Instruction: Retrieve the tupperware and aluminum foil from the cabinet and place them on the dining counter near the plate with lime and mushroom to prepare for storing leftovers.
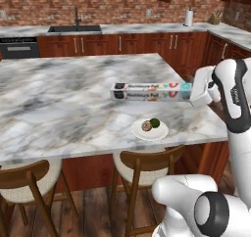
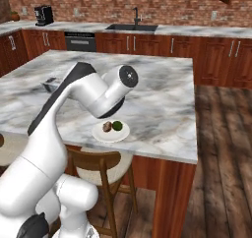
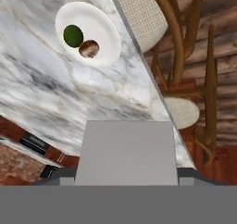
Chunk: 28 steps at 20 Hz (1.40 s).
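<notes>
Grey cardboard fills the gap between the two dark finger tips of the gripper point(image 3: 122, 177) in the hand view. The jaws stand wide, one on each long side of the aluminum foil box point(image 3: 125, 149), and appear to be clamped on it. In the left base view the gripper point(image 1: 200, 91) sits at the right end of the box point(image 1: 147, 91). The box lies level and lengthwise across the marble dining counter point(image 1: 59, 99), held well above it. Its underside is clear of the marble.

Toward the counter's near edge is the white plate point(image 1: 162, 134), carrying the lime point(image 1: 155, 123) and the mushroom point(image 1: 146, 126) side by side. The hand view shows the same plate point(image 3: 109, 38) beyond the box's far end, with the lime point(image 3: 73, 35) and mushroom point(image 3: 89, 48) on it. Wooden stools point(image 1: 142, 165) stand below the counter edge.

Judged from this, the step in hand is carrying the foil toward the plate, as the task asks. The next move calls for bringing the box near the plate, lowering it until it rests flat, spreading the fingers, and lifting straight up so the box is not dragged into the plate. After that comes the tupperware, which I cannot pick out on the counter here, so that half of the task looks undone.
</notes>
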Tool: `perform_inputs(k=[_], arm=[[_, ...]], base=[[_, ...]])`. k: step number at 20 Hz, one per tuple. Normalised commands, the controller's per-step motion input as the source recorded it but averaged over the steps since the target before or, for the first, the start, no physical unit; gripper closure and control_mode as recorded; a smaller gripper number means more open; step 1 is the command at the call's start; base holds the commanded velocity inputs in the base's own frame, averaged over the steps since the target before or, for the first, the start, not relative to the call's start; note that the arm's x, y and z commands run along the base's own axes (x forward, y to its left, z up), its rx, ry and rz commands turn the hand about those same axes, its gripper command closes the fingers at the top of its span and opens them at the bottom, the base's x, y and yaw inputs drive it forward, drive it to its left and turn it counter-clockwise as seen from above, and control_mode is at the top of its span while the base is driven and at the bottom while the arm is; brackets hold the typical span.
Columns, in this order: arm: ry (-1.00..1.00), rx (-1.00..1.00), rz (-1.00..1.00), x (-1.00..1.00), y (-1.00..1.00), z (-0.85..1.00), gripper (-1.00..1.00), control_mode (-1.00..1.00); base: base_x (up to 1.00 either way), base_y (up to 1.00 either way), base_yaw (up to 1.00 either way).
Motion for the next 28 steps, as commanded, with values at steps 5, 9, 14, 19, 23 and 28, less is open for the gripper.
perform_inputs(k=[5, 9, 14, 19, 23, 28], arm=[[0.13, 0.02, -0.29, 0.51, -1.0, -0.74, 1.0, -1.0], [0.13, 0.01, -0.27, 0.58, -1.0, -0.89, 1.0, -1.0], [0.05, 0.05, -0.15, 0.65, -0.89, -0.64, 1.0, -1.0], [0.0, 0.07, 0.0, 0.41, -0.43, -0.54, 1.0, -1.0], [0.0, 0.05, 0.0, 0.37, -0.21, -0.62, 1.0, -1.0], [0.0, 0.02, 0.0, 0.44, -0.06, -0.63, 1.0, -1.0]], base=[[0.0, 0.0, 0.0], [0.0, 0.0, 0.0], [0.0, 0.0, 0.0], [0.0, 0.0, 0.0], [0.0, 0.0, 0.0], [0.0, 0.0, 0.0]])
